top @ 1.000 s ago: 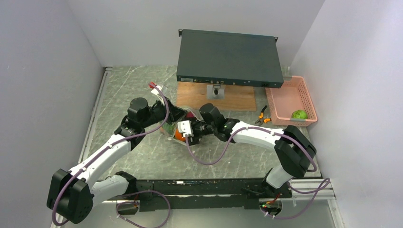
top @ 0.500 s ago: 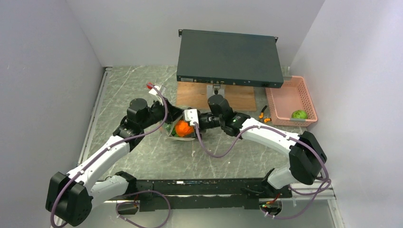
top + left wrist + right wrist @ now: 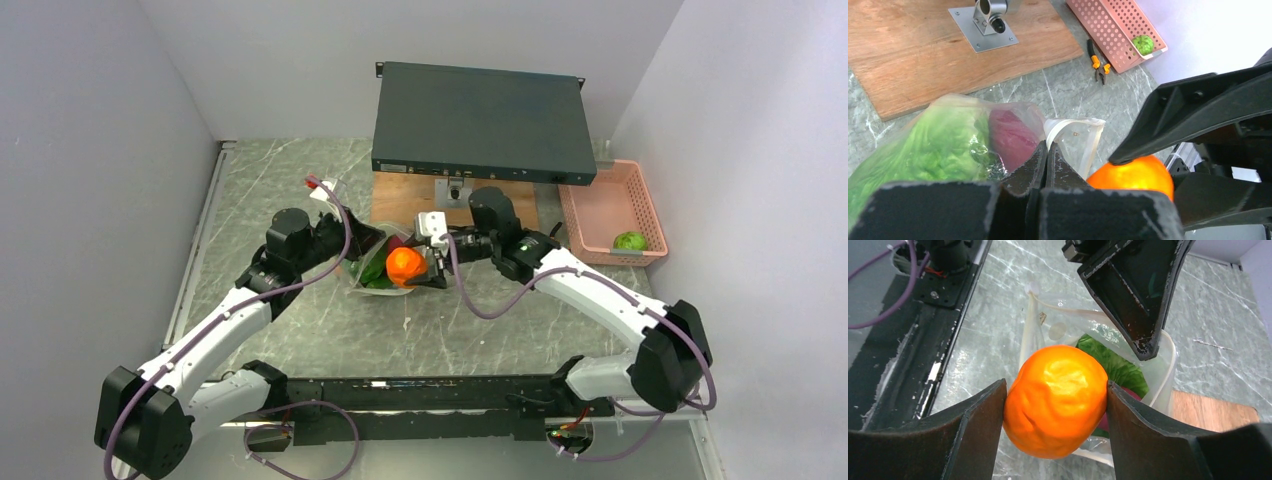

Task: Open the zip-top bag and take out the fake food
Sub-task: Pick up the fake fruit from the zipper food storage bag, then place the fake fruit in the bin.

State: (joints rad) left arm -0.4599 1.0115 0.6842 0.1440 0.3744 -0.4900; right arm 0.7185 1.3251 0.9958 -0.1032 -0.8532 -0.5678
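Right jaws are clamped on the orange ball (image 3: pixel 1055 400), one pad on each flank, and it sits squarely between them (a nicely centred hold, from what the wrist view gives me). Left jaws are shut tight, tips pinched on the rim of the zip-top bag (image 3: pixel 1068 132), keeping its mouth spread. That mouth lies just beyond and below the right jaws, so I judge the ball is at the lip, barely out. Inside the bag, right beside the left tips, I can see the lettuce (image 3: pixel 938 145) and a dark purple piece (image 3: pixel 1013 137).

Here's what worries me. The ball is smooth and round against flat pads, so a quick swing could squirt it out onto the surface (image 3: pixel 998 285) and set it rolling. The two sets of jaws are very near each other, so a careless retreat could knock them together. The film is thin and floppy. If the left pinch slips, the mouth collapses over what's inside. And the pink basket (image 3: pixel 1118 30), with a round green piece (image 3: pixel 1144 44) in it, sits well away from both jaws, which makes for a long carry.
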